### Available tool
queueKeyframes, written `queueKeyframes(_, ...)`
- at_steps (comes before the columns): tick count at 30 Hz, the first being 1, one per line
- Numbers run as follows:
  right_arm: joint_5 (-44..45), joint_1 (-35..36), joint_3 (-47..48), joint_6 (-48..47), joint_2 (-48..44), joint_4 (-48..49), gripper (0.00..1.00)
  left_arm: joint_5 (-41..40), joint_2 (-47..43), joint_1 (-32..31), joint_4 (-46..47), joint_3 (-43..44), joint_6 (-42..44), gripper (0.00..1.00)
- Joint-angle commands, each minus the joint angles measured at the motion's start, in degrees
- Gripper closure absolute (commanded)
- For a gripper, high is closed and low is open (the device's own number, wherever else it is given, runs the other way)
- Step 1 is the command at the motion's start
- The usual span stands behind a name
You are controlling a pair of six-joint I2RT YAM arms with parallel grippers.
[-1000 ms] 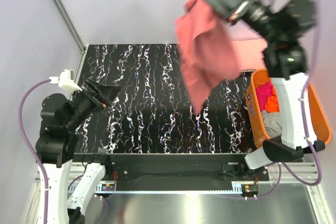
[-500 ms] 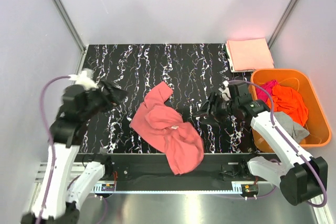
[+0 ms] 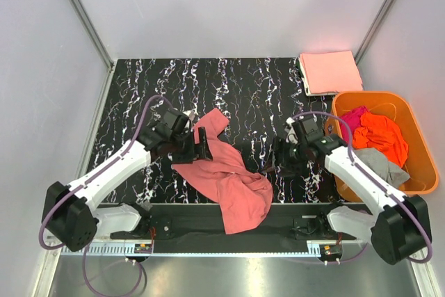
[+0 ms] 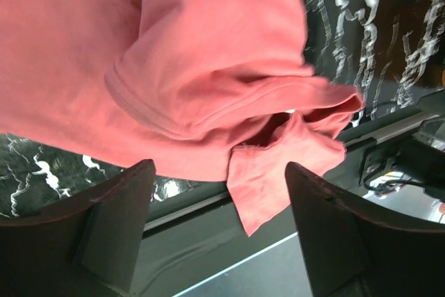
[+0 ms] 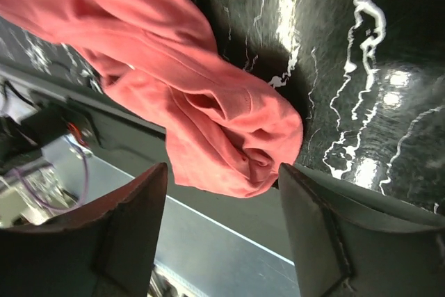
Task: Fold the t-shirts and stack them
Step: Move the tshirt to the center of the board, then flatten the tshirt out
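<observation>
A crumpled salmon-pink t-shirt (image 3: 226,175) lies at the front middle of the black marbled table (image 3: 153,88), its lower part hanging over the near edge. My left gripper (image 3: 203,147) hovers open at the shirt's left edge; in the left wrist view its fingers (image 4: 118,227) frame the shirt (image 4: 174,67) with nothing between them. My right gripper (image 3: 268,165) stands open just right of the shirt; the right wrist view shows the bunched cloth (image 5: 195,102) ahead of its empty fingers (image 5: 344,234). A folded peach-pink t-shirt (image 3: 330,72) rests at the back right.
An orange plastic basket (image 3: 368,94) stands at the table's right edge, holding a magenta shirt (image 3: 353,117), a bright orange shirt (image 3: 381,133) and a grey shirt (image 3: 377,165). Grey walls close in the back and sides.
The right gripper, which held the salmon shirt high up, let it go; the shirt now lies on the table. Both arms have come down beside it, the left one reaching in from the left.
</observation>
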Motion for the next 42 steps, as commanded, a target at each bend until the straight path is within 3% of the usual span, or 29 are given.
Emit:
queueKeyframes(1, -1.78, 2.98, -1.92, -1.86, 2.59, 6.91, 0.27, 1.9, 0.5, -0.39, 2.56, -1.81, -2.34, 0.14)
queueKeyframes(7, 3.74, 9.22, -0.17, -2.39, 10.59, 8.85, 0.2, 3.47, 2.08, -0.21, 9.76, -6.38, -4.89, 0.07)
queueKeyframes(15, 6.04, 10.1, 0.1, -4.06, 13.68, 11.57, 0.3, 7.17, 9.99, 0.05, 15.74, -5.51, -4.98, 0.31)
queueKeyframes(19, 5.26, 10.46, -1.13, -4.06, 14.91, 15.78, 0.49, 5.77, 9.64, 0.58, 16.53, -5.6, -4.28, 0.5)
queueKeyframes(20, 4.9, 10.46, -0.96, -4.06, 15.79, 15.97, 0.49, 5.76, 9.82, 0.76, 16.54, -5.42, -4.1, 0.5)
queueKeyframes(22, 3.76, 10.72, -0.43, -4.24, 17.72, 16.5, 0.55, 6.81, 10.34, 1.37, 16.71, -4.98, -3.67, 0.6)
queueKeyframes(23, 4.1, 11.42, -0.26, -4.07, 17.99, 16.5, 0.56, 6.99, 10.95, 1.98, 16.71, -3.94, -2.88, 0.65)
queueKeyframes(24, 4.45, 11.6, 0.09, -4.06, 18.17, 16.76, 0.62, 7.34, 11.05, 2.42, 16.71, -3.23, -2.44, 0.82)
queueKeyframes(25, 4.63, 11.69, 0.36, -3.98, 18.17, 16.68, 0.66, 7.43, 11.05, 3.3, 16.63, -2.44, -2.17, 0.88)
queueKeyframes(27, 5.51, 11.69, 1.06, -3.8, 18.17, 16.76, 0.81, 7.35, 10.26, 4.09, 16.01, 0.46, -1.12, 1.0)
queueKeyframes(28, 5.6, 11.69, 2.63, -3.97, 18.34, 16.5, 0.96, 6.56, 9.91, 4.53, 15.49, 1.86, -0.59, 1.0)
queueKeyframes(29, 5.6, 11.78, 3.69, -4.41, 18.34, 16.06, 1.0, 6.03, 8.95, 5.32, 14.0, 5.09, 0.63, 1.0)
queueKeyframes(33, 7.35, 12.48, 14.48, -8.19, 16.59, 7.4, 1.0, 5.06, 6.05, 7.7, 11.71, 15.47, 5.29, 1.0)
queueKeyframes(37, 9.2, 12.66, 33.52, -13.89, 14.74, -0.8, 1.0, 2.96, 3.23, 11.38, 11.35, 28.13, 11.78, 1.0)
queueKeyframes(42, 4.91, 12.57, 56.11, -17.86, 17.37, -6.87, 1.0, -2.13, 3.05, 12.97, 11.18, 47.37, 19.97, 1.0)
